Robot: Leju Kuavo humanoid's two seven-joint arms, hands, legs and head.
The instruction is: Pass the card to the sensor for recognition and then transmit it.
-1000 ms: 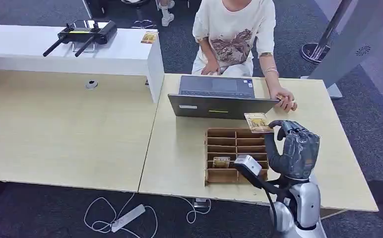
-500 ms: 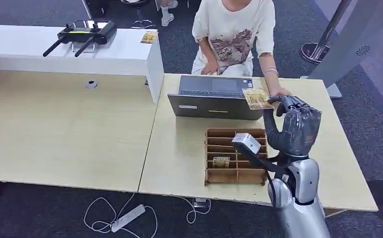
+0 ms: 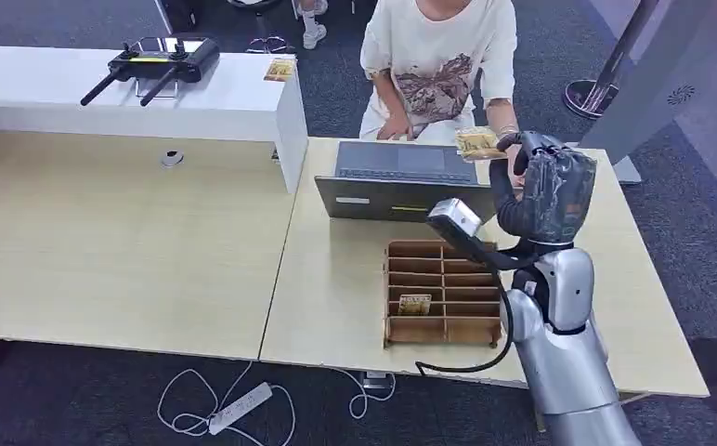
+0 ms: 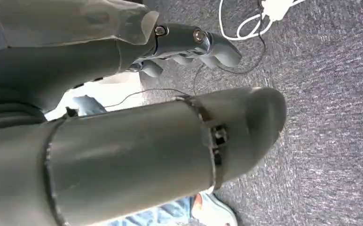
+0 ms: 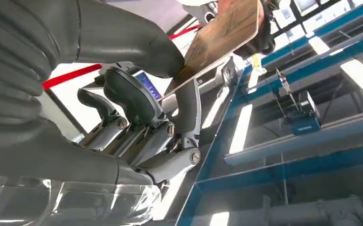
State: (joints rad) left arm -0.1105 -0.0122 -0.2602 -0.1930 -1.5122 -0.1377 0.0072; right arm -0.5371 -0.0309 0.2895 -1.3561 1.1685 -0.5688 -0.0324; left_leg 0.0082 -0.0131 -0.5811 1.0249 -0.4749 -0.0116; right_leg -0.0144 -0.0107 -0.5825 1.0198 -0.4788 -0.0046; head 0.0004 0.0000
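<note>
My right hand point(image 3: 545, 190) is raised over the far right of the table and pinches a yellowish card point(image 3: 478, 144) between thumb and fingers. It holds the card above the far edge of the open laptop point(image 3: 401, 181), close in front of the seated person point(image 3: 438, 65), whose forearm point(image 3: 501, 116) reaches toward it. The right wrist view shows the card point(image 5: 222, 37) at a slant, clamped in the right hand point(image 5: 137, 108). My left hand point(image 4: 170, 117) hangs over grey carpet, fingers point(image 4: 189, 40) apart from the thumb, holding nothing.
A wooden divided tray point(image 3: 443, 251) lies in front of the laptop with one card point(image 3: 414, 304) in a slot. To the left, a white counter point(image 3: 234, 102) carries a black controller point(image 3: 155, 60) and another card point(image 3: 280, 70). A round puck point(image 3: 171, 158) sits on the left table. A power strip point(image 3: 239, 407) lies on the floor.
My right hand has risen from just beyond the tray and carried the card away from me, over the laptop toward the person. The person's hand on the table is now hidden behind mine.
</note>
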